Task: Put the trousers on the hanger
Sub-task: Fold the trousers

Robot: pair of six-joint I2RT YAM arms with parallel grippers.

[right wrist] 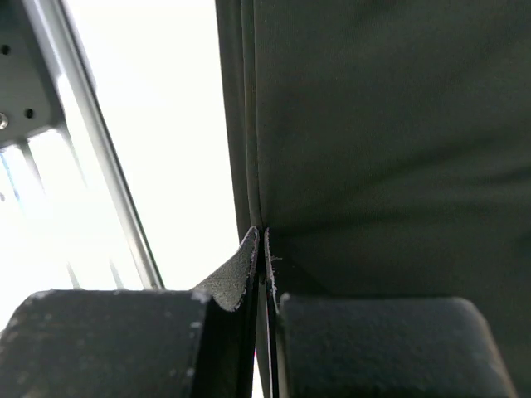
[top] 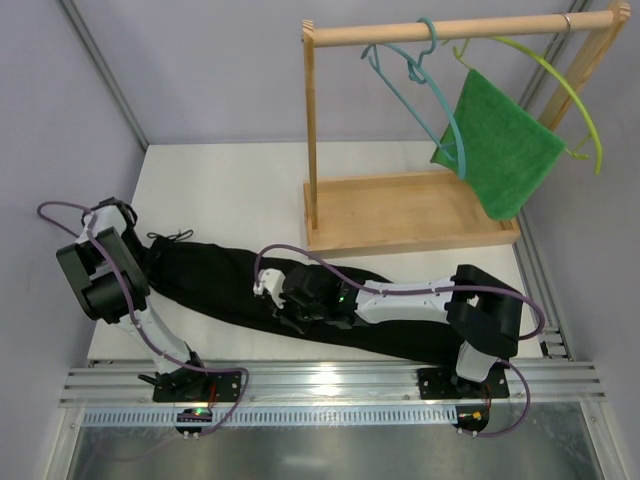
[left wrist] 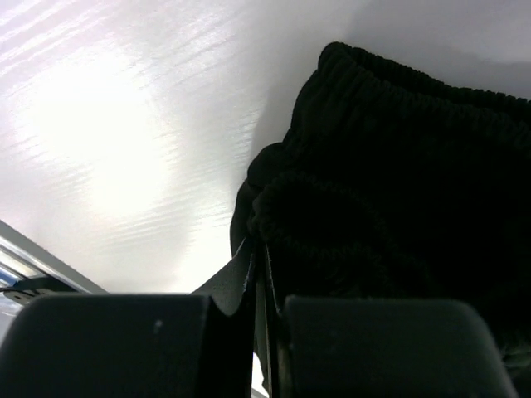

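Observation:
The black trousers (top: 230, 285) lie stretched across the table from back left to front right. My left gripper (left wrist: 259, 253) is shut with the bunched elastic waistband (left wrist: 398, 108) caught at its fingertips, at the trousers' left end (top: 155, 252). My right gripper (right wrist: 262, 236) is shut on a folded edge of the trousers (right wrist: 390, 149), near the middle of the garment's front side (top: 287, 308). The teal-blue hanger (top: 425, 95) hangs bare by its hook from the wooden rail at the back right, away from both grippers.
A wooden rack (top: 400, 215) with a tray base stands at the back right, with a rail (top: 460, 30) across its top. A yellow-green hanger (top: 570, 90) on that rail carries a green cloth (top: 505, 150). An aluminium rail (top: 330, 380) runs along the near table edge.

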